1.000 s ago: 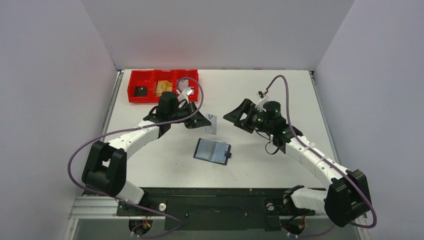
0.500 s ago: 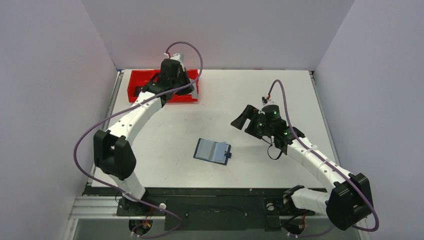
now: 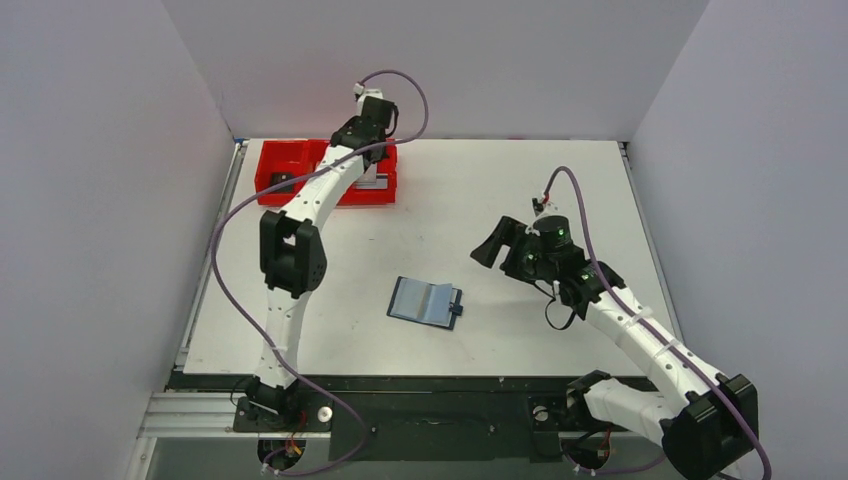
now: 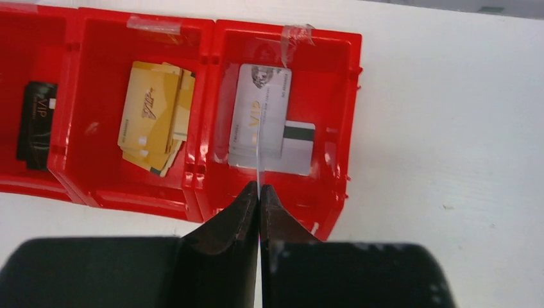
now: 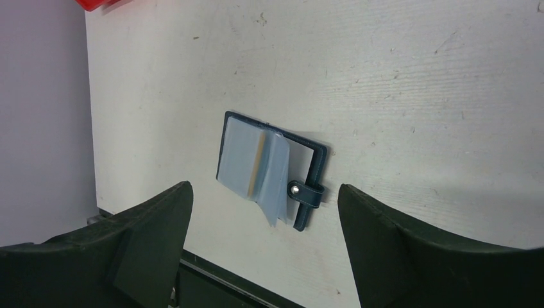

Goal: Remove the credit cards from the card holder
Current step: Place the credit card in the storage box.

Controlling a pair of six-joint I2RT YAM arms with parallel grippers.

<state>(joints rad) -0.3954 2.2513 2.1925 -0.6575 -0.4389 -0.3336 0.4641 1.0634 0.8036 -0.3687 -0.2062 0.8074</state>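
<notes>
The card holder [image 3: 425, 301] lies open on the table, blue-grey pockets up and its strap tab [image 5: 306, 192] at the right; in the right wrist view [image 5: 240, 157] a tan card edge [image 5: 258, 163] shows between its pockets. My left gripper [image 3: 368, 162] is shut on a silvery-grey credit card [image 4: 258, 163], seen edge-on, above the right compartment of the red tray [image 4: 205, 115]. Silvery cards [image 4: 272, 96] lie in that compartment, tan-gold cards [image 4: 151, 115] in the middle one, a black card [image 4: 37, 125] in the left one. My right gripper [image 3: 490, 245] is open and empty, right of the holder and above the table.
The red tray [image 3: 300, 190] stands at the table's far left, against the back edge. Grey walls close in the left, back and right sides. The black base rail runs along the near edge.
My left arm has carried the silvery card from above the middle of the table to over the tray's right compartment. My right arm has drawn back a little to the right. The holder has not moved.
</notes>
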